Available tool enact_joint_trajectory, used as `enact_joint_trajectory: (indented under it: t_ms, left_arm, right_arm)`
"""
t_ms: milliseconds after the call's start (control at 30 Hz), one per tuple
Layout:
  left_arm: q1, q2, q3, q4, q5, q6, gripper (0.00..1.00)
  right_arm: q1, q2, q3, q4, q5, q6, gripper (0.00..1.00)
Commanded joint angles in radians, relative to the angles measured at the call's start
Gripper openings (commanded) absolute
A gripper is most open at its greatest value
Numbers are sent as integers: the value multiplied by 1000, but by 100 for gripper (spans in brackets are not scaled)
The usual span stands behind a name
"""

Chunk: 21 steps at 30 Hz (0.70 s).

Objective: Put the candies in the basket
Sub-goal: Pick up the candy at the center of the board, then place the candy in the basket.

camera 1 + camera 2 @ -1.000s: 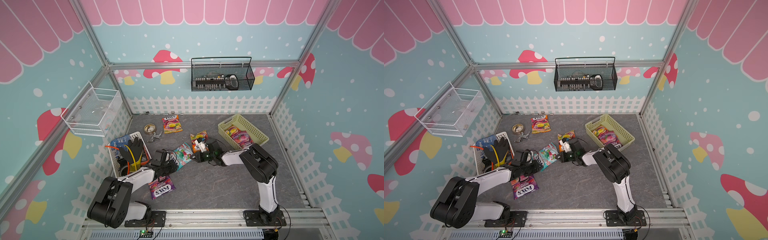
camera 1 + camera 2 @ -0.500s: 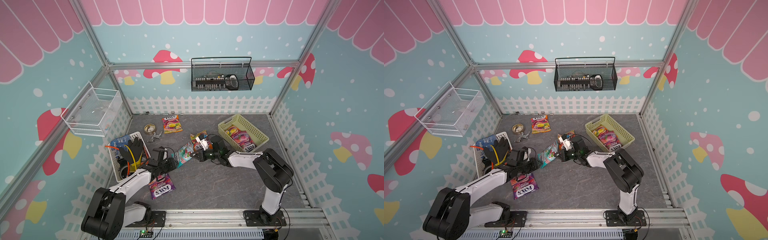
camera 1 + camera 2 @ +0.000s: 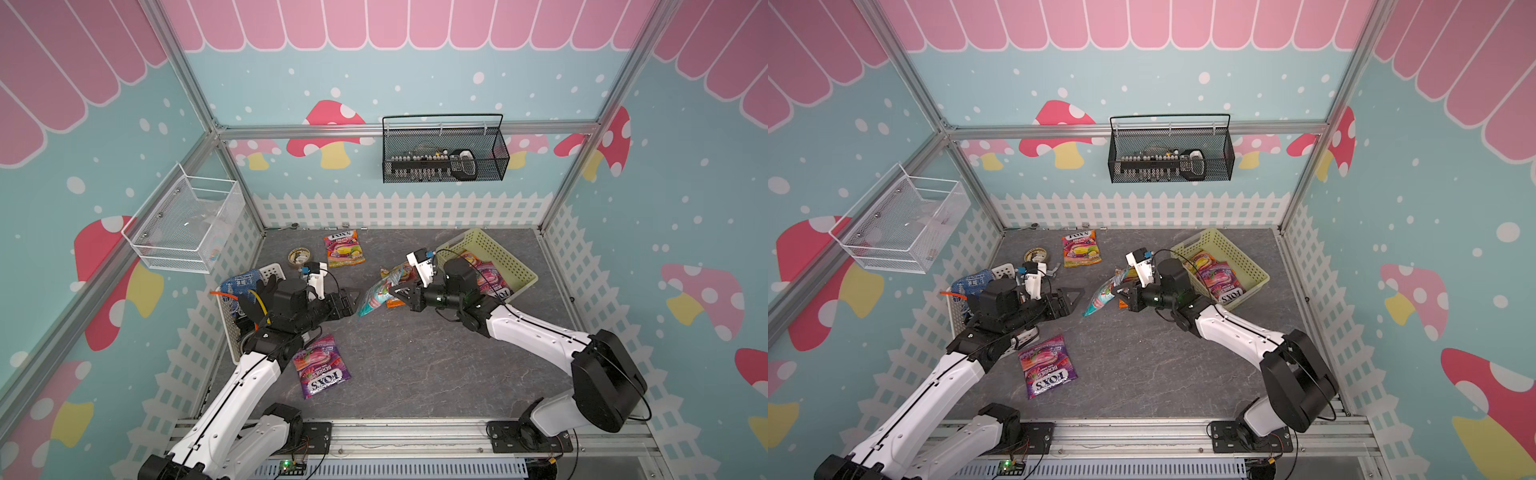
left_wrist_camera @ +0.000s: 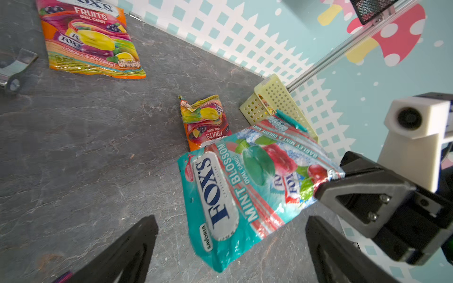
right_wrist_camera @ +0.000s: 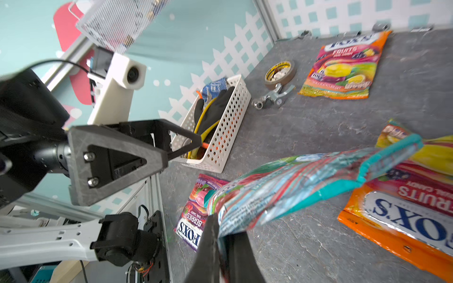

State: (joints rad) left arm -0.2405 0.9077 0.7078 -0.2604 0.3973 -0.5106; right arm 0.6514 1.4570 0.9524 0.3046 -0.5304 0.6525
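Observation:
My right gripper (image 5: pixel 225 232) is shut on one corner of a teal FOX'S candy bag (image 5: pixel 306 181), which hangs tilted above the floor in both top views (image 3: pixel 374 296) (image 3: pixel 1100 297). My left gripper (image 4: pixel 230 219) stands open just short of the bag's free end (image 4: pixel 245 186), not touching it. An orange candy bag (image 4: pixel 206 122) lies under the teal one. Another orange bag (image 3: pixel 343 248) lies near the back fence, and a purple one (image 3: pixel 321 371) beside my left arm. The pale yellow-green basket (image 3: pixel 498 249) at the right holds more candies (image 3: pixel 486 276).
A white lattice basket (image 3: pixel 274 272) with gloves and tools stands at the left. A tape roll (image 3: pixel 298 255) and a metal clamp (image 5: pixel 272 99) lie behind it. A black wire basket (image 3: pixel 444 153) hangs on the back wall, a white wire one (image 3: pixel 187 224) on the left wall.
My left gripper has opened wide and come off the teal bag. My right gripper has closed on the bag's other end and raised it off the floor, towards the right.

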Motion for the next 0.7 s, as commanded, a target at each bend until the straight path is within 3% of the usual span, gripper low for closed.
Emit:
enact_joint_trajectory:
  t_ms: [0,300,500,667]
  left_arm:
    - [6,-28,11,-31,61,67,99]
    - [6,-60,-47,-31,71,110,99]
    - [6,-42,-42,-31,98,126,99]
    - [6,-45,-43,-29,116,130,99]
  right_arm:
    - [-27,-77,-11,-3,84,27,0]
    - [-133,-230,-52,-61,448,63,0]
    - [-261,-229,-67,-16,535,122,0]
    - [-299,-192,-55,12,662,138,0]
